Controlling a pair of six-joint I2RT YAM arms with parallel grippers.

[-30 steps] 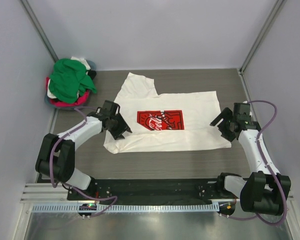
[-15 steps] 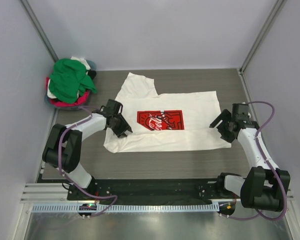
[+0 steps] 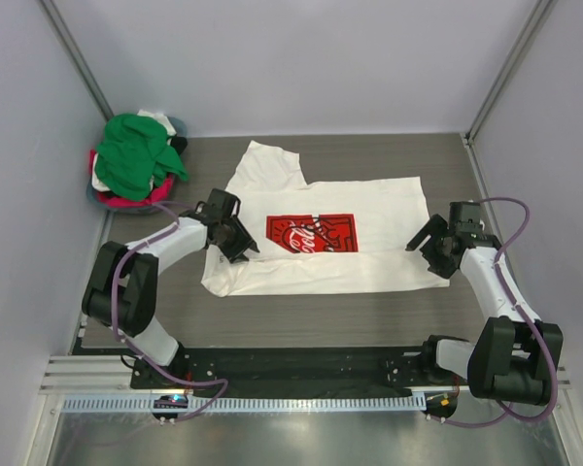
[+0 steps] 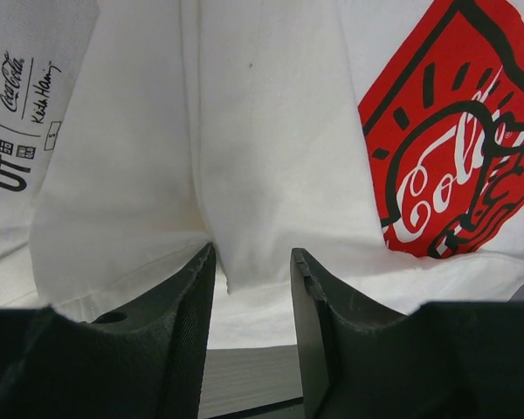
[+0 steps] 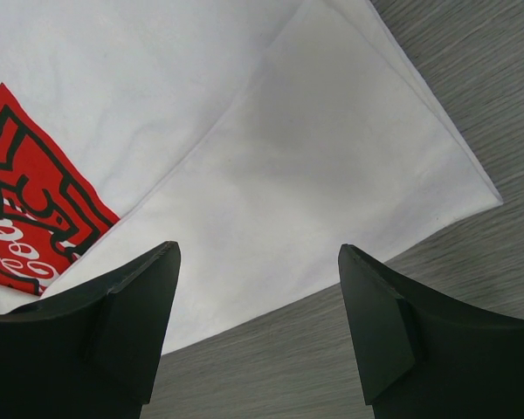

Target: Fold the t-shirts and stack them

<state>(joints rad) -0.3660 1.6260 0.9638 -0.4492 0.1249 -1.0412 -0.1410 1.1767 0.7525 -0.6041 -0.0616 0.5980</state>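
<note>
Cream shirt is laid flat on surface. Left end effector is angled down at its left edge, jaws narrowed, grip cannot be told. Right end effector is held released over right edge.

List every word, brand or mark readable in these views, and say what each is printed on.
"Coca-Cola": white script in the red square print on the cream-white t-shirt.
"Coca-Cola": small black script in the neck print inside that shirt.
"Keith Haring": handwritten line beside it, as best it reads.
"UT": bold black letters below.
Small squares and boxed mark nearby: too small to read.
</note>
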